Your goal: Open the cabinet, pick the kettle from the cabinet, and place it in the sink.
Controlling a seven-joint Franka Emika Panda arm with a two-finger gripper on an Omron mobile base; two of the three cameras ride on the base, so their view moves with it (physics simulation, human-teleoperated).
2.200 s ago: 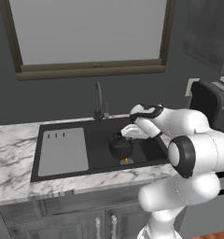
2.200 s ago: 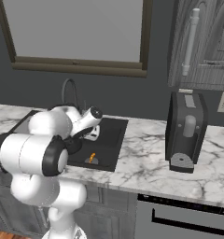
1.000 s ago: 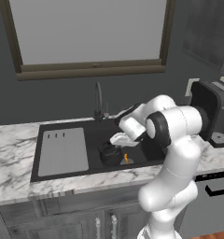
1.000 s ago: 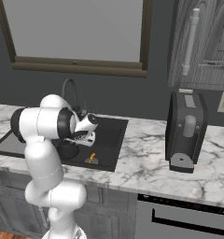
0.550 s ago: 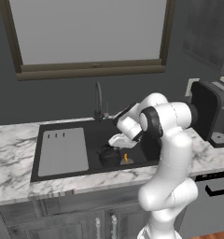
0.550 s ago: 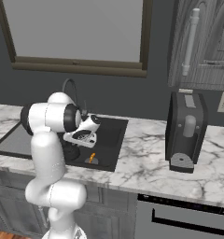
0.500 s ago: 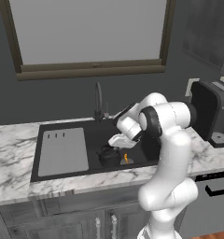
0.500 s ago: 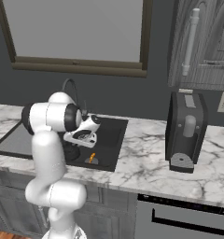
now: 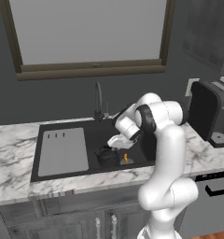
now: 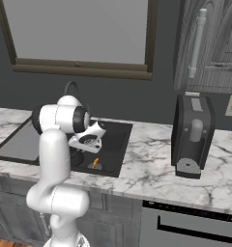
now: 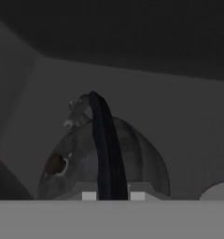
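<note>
While the gripper (image 9: 115,145) is clamped on the arched handle, the kettle (image 9: 106,156) rests on the bottom of the sink (image 9: 93,130).

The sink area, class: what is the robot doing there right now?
The white arm is reaching down into the black sink. Its gripper is shut on the arched handle of the small black kettle, which sits low in the basin beside a small orange object. In the hand view the handle runs up between the fingertips. The kettle has not yet been let go.
</note>
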